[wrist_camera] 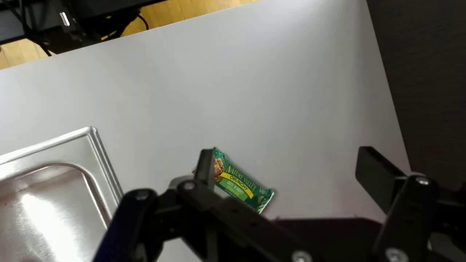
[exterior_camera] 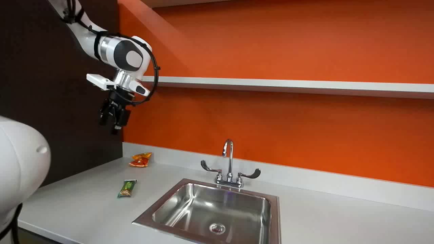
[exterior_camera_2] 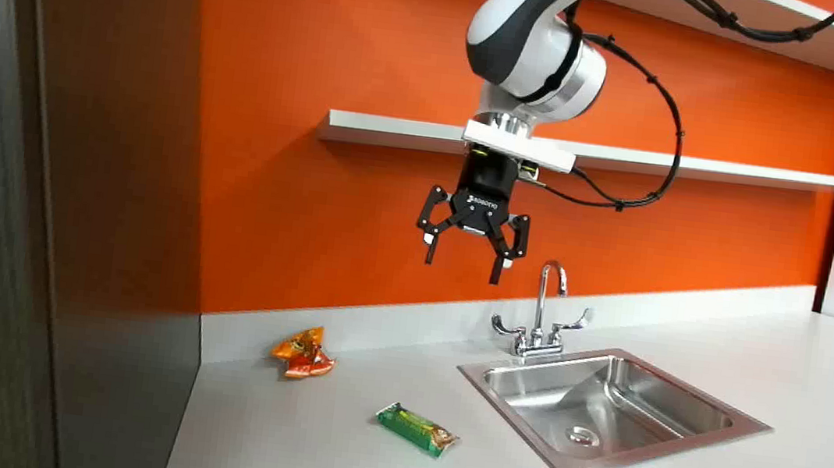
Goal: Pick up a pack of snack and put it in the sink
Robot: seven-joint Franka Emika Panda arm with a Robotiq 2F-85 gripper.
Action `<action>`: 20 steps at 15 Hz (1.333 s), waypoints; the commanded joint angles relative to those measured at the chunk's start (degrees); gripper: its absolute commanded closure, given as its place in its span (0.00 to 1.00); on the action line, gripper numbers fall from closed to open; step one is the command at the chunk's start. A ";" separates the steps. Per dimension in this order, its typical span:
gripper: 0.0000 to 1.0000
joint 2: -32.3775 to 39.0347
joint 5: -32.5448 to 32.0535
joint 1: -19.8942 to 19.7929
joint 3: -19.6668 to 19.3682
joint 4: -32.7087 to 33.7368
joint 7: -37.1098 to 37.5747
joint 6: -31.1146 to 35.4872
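The pack of snack is a small flat green packet with a yellow band, lying on the counter. It shows in both exterior views point(exterior_camera: 127, 188) point(exterior_camera_2: 416, 429) and in the wrist view point(wrist_camera: 240, 182), where a finger hides part of it. The sink, a rectangular steel basin with a round drain, is set into the counter beside the packet point(exterior_camera: 161, 204) point(exterior_camera_2: 511, 411); its corner shows in the wrist view point(wrist_camera: 78, 151). My gripper point(exterior_camera: 109, 125) point(exterior_camera_2: 462, 270) point(wrist_camera: 287, 163) is open and empty. It hangs high above the counter, well apart from the packet.
A chrome two-handled faucet point(exterior_camera: 230, 166) point(exterior_camera_2: 540, 311) stands at the sink's back edge. Orange-red packets point(exterior_camera: 140, 160) point(exterior_camera_2: 304, 352) lie near the back corner. A white shelf point(exterior_camera: 288, 83) point(exterior_camera_2: 398, 127) runs along the orange wall. A dark panel point(exterior_camera: 61, 84) bounds the counter's end.
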 commanded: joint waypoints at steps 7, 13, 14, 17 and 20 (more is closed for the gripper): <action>0.00 0.78 -0.17 -0.28 0.45 0.30 0.09 0.92; 0.00 8.50 -2.60 0.58 1.77 1.79 0.95 11.29; 0.00 9.89 -3.25 0.94 1.95 1.99 1.02 13.03; 0.00 13.64 -5.63 1.98 2.14 2.67 1.40 16.94; 0.00 17.23 -7.87 3.00 1.94 3.55 1.67 20.37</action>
